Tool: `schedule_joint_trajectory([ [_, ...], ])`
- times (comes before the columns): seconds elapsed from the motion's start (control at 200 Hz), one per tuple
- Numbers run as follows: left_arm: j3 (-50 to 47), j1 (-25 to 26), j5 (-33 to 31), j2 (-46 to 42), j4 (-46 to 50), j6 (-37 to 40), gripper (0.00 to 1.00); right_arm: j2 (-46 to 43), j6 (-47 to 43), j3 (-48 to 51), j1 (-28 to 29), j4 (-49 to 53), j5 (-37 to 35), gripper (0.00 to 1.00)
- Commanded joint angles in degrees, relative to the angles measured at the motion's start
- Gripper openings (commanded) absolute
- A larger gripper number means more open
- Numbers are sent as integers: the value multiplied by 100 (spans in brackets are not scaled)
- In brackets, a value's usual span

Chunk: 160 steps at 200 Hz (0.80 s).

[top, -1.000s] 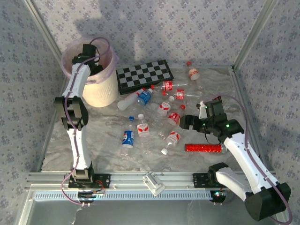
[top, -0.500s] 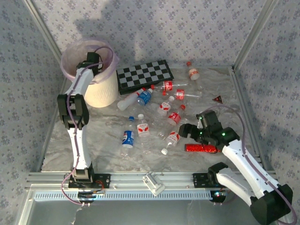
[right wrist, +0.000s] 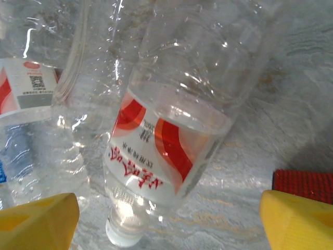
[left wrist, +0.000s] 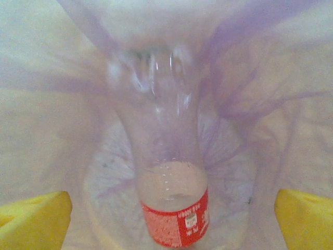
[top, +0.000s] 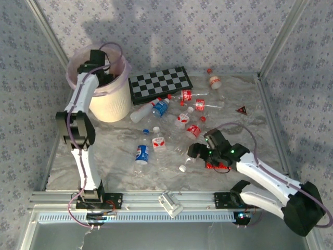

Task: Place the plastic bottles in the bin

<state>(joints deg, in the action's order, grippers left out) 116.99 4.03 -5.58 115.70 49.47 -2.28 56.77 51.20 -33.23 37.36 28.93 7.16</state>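
Since the earlier frames the right arm had swung down and leftward to the bottle heap, and the left fingers (left wrist: 34,219) had spread apart over the bin. Those left fingers stood wide, touching nothing; between them a clear plastic bottle with a red label (left wrist: 171,208) hung loose inside the translucent pink bag liner (left wrist: 260,130), evidently released into the round cream-white bin (top: 112,109), where the left gripper (top: 99,70) pointed down past the rim. The right fingers (right wrist: 36,221) were also wide and empty, straddling a clear white-capped bottle with a red-and-white label (right wrist: 166,135) that lay on the marbled table (top: 250,99). The right gripper (top: 197,151) hovered just over it. Closing here could go wrong: the slick rounded wall might squirt out sideways, and a neighbouring labelled bottle (right wrist: 31,94) lay touching or nearly so, where a finger could pinch both. A red glittery tube (right wrist: 304,185) lay just beside the other finger and might get dragged. Farther off, more plastic bottles (top: 182,119) crowded the middle of the table near a black-and-white checkerboard (top: 158,83), which sat just beside the bin.
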Motion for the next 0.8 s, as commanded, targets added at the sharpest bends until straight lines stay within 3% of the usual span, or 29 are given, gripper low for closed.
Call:
schedule_joint_trajectory([
  [0.0,374,115,-101,-846,57,270,100,291,183,118,97,-437,-231,91],
  [0.31,56,528,-643,-2514,80,494,100,1008,333,198,297,-994,-445,88],
  [0.505,-1717,714,1541,-4216,-938,-539,98,1024,314,182,324,-870,-590,79],
  [0.795,-3278,2296,1832,-5055,-1695,-1358,96,676,-35,-290,172,-84,-745,58],
])
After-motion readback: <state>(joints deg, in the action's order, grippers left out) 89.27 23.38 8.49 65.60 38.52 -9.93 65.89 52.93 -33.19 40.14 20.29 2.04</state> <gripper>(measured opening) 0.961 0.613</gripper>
